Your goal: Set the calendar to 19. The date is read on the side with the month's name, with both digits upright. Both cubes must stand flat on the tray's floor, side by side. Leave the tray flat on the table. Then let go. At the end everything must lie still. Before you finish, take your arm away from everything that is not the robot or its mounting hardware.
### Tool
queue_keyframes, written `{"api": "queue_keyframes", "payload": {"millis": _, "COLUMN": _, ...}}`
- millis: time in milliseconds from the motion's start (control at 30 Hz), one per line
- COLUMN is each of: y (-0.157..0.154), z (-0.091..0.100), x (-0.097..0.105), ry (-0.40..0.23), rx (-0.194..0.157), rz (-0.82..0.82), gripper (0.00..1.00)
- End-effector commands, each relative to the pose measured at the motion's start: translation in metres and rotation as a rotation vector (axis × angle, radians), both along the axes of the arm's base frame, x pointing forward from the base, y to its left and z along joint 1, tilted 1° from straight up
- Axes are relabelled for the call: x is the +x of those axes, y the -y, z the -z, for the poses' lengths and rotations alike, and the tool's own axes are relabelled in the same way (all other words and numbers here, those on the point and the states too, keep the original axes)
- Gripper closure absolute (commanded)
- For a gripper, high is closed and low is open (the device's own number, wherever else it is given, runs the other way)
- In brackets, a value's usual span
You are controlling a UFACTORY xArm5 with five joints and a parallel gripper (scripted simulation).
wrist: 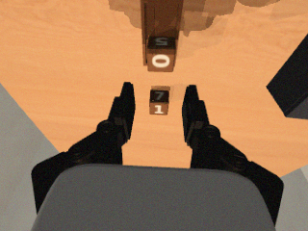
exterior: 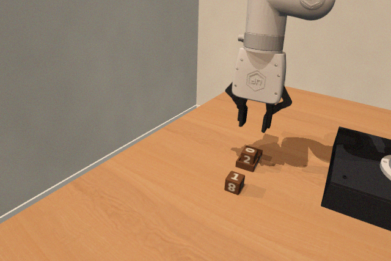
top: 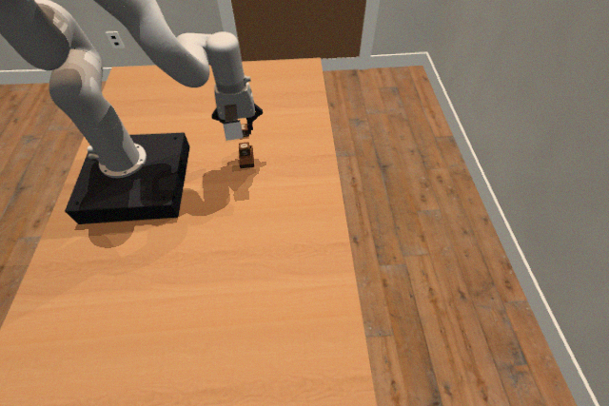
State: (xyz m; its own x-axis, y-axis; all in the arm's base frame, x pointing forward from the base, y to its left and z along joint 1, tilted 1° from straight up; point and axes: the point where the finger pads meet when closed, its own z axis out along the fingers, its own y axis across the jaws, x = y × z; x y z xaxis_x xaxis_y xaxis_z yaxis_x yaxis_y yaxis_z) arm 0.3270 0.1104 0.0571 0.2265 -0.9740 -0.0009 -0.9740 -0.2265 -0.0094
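The brown tray [top: 245,164] [exterior: 245,166] [wrist: 144,31] lies on the table. One brown cube [top: 244,147] [exterior: 247,156] [wrist: 161,54] stands in the tray's end nearer the loose cube. It shows 0 on top, 2 towards the exterior camera and 5 towards the tray's other end. The loose cube [exterior: 234,182] [wrist: 159,102] stands on the table just beyond that end, apart from the tray, with 1 on top, 8 on the outer side and 7 facing the tray. My gripper [exterior: 252,128] [wrist: 159,95] is open and empty, well above both. The month's name is not visible.
The wooden table [top: 196,293] [exterior: 142,195] carries the arm's black base block [top: 123,212] [exterior: 353,204], which stands to one side of the tray and cube. A grey wall [exterior: 95,62] rises beyond the table's edge on the other side.
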Motion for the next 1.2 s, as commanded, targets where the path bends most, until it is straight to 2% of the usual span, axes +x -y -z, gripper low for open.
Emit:
{"api": "queue_keyframes", "payload": {"millis": 0, "y": 0.0, "z": -0.009, "x": 0.0, "ry": 0.001, "rx": 0.0, "rz": 0.0, "gripper": 0.51}}
{"api": "queue_keyframes", "payload": {"millis": 100, "y": 0.0, "z": -0.01, "x": 0.0, "ry": 0.001, "rx": 0.0, "rz": 0.0, "gripper": 0.51}}
{"api": "queue_keyframes", "payload": {"millis": 133, "y": 0.0, "z": -0.01, "x": 0.0, "ry": 0.001, "rx": 0.0, "rz": 0.0, "gripper": 0.0}}
{"api": "queue_keyframes", "payload": {"millis": 800, "y": -0.001, "z": -0.01, "x": 0.0, "ry": 0.001, "rx": 0.0, "rz": 0.0, "gripper": 0.0}}
{"api": "queue_keyframes", "payload": {"millis": 867, "y": -0.019, "z": -0.006, "x": -0.003, "ry": 0.001, "rx": 0.001, "rz": 0.0, "gripper": 0.0}}
{"api": "queue_keyframes", "payload": {"millis": 933, "y": -0.055, "z": 0.003, "x": -0.011, "ry": 0.0, "rx": 0.001, "rz": 0.001, "gripper": 0.0}}
{"api": "queue_keyframes", "payload": {"millis": 1000, "y": -0.055, "z": 0.003, "x": -0.011, "ry": 0.0, "rx": 0.001, "rz": 0.001, "gripper": 0.0}}
{"api": "queue_keyframes", "payload": {"millis": 1067, "y": -0.083, "z": 0.01, "x": -0.021, "ry": -0.001, "rx": 0.002, "rz": 0.001, "gripper": 0.0}}
{"api": "queue_keyframes", "payload": {"millis": 1167, "y": -0.09, "z": 0.011, "x": -0.024, "ry": -0.002, "rx": 0.002, "rz": 0.001, "gripper": 0.0}}
